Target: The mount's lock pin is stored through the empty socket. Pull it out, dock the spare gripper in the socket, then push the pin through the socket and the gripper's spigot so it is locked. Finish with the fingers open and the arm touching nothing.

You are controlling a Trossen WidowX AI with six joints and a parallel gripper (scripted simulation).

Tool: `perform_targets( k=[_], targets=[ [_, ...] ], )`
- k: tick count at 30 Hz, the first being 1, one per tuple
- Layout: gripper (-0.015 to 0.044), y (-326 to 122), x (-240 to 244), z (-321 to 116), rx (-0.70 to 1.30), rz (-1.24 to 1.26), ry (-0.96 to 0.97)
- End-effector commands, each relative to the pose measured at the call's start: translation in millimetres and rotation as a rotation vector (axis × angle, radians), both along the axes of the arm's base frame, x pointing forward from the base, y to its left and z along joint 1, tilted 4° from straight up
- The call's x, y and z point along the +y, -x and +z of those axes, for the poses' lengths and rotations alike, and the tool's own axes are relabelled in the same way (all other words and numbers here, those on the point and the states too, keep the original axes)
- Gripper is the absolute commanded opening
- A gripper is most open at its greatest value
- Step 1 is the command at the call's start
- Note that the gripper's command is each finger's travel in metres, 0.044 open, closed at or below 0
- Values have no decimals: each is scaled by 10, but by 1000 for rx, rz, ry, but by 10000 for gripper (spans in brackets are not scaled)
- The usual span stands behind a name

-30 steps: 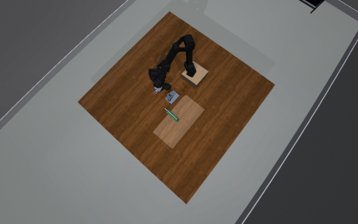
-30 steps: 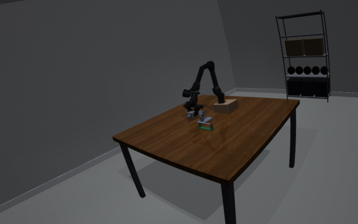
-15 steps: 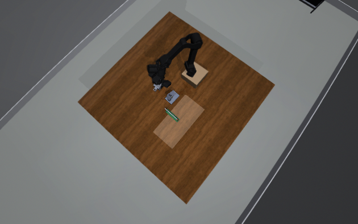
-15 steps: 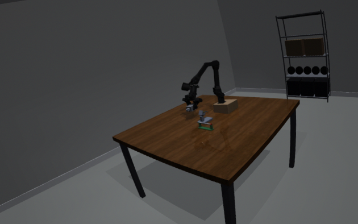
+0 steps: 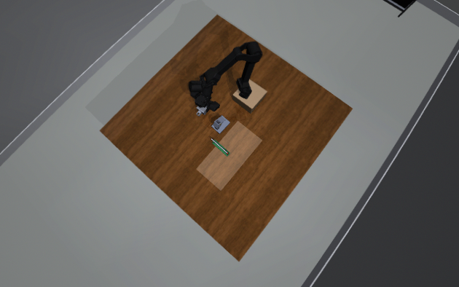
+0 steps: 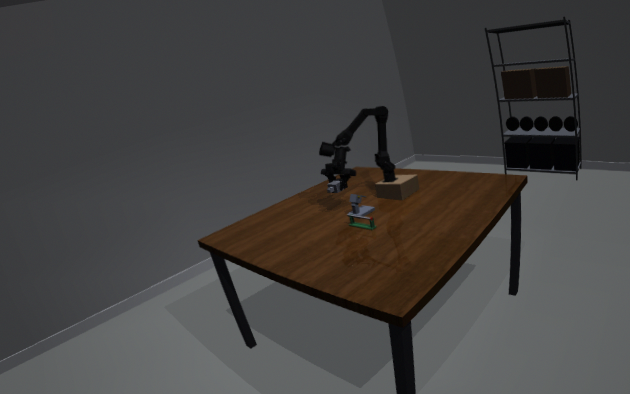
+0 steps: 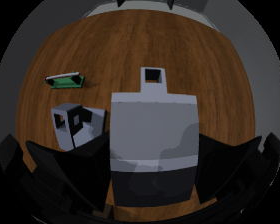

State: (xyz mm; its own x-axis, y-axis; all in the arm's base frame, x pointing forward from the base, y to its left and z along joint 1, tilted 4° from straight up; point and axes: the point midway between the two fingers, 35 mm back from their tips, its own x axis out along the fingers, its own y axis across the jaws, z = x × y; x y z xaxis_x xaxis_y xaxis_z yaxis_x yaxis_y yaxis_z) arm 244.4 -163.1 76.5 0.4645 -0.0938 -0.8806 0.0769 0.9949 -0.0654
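Note:
My gripper [image 5: 207, 105] [image 6: 338, 182] [image 7: 151, 131] is shut on the spare gripper [image 5: 201, 110] [image 6: 334, 187] [image 7: 154, 120], a grey block with a dark lower part, and holds it above the table. Its spigot [image 7: 153, 88], with a square hole, points away from my fingers in the wrist view. The grey mount [image 5: 224, 122] [image 6: 366, 209] [image 7: 94, 131] stands beside it, at the left in the wrist view. Its upright socket [image 5: 217, 124] [image 6: 355, 202] [image 7: 61, 131] shows square openings and no pin. The pale lock pin [image 5: 220, 146] [image 6: 360, 217] [image 7: 64, 76] lies across the green cradle [image 6: 361, 226] [image 7: 67, 83].
The arm's base stands on a light wooden block [image 5: 254, 95] [image 6: 390, 190]. A pale translucent rectangle [image 5: 226, 171] lies on the wooden table [image 5: 266, 197] [image 6: 285, 240], partly under the cradle. A shelf rack [image 6: 539, 100] stands far behind the table.

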Motion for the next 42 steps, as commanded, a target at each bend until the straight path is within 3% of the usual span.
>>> perform_targets(
  k=[1, 22, 42],
  targets=[
    [0, -1, -1, -3, 0, 0, 0],
    [0, 117, 462, -91, 94, -256, -487],
    [0, 217, 932, 75, 309, -639, -1025]
  ],
)
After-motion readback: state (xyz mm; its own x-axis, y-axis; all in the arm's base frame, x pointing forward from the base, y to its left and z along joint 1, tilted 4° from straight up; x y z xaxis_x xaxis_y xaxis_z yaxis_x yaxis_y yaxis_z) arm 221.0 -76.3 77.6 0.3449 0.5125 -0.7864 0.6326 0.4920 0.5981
